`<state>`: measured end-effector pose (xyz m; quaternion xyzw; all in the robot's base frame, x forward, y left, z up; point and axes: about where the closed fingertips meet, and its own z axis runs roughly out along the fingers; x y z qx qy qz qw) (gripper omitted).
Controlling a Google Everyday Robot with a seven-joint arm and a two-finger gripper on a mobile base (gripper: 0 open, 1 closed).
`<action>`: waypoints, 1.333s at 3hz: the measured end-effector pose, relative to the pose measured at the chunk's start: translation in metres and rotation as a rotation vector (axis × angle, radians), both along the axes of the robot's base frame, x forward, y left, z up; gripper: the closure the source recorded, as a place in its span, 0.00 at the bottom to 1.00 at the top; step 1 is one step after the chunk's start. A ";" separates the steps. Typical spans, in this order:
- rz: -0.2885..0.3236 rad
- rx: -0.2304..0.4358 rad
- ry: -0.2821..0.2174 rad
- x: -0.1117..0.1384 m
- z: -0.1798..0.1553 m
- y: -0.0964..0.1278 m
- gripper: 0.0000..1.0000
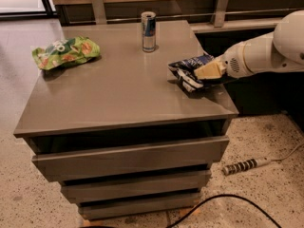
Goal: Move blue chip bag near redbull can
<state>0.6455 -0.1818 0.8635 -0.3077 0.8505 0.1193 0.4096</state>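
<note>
The blue chip bag (188, 70) is crinkled dark navy with white lettering and sits at the right side of the grey cabinet top (114, 94), near its right edge. My gripper (205, 72) reaches in from the right on a white arm and is shut on the bag's right end, one cream finger lying over it. The redbull can (148, 31) stands upright at the back middle of the top, up and to the left of the bag, with a clear gap between them.
A green snack bag (65, 52) with orange and white print lies at the back left of the top. The cabinet has several drawers below. A power strip (243, 166) and a black cable (223, 203) lie on the speckled floor at the right.
</note>
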 end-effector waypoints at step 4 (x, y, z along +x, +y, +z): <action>-0.032 -0.007 -0.177 0.121 0.054 0.013 1.00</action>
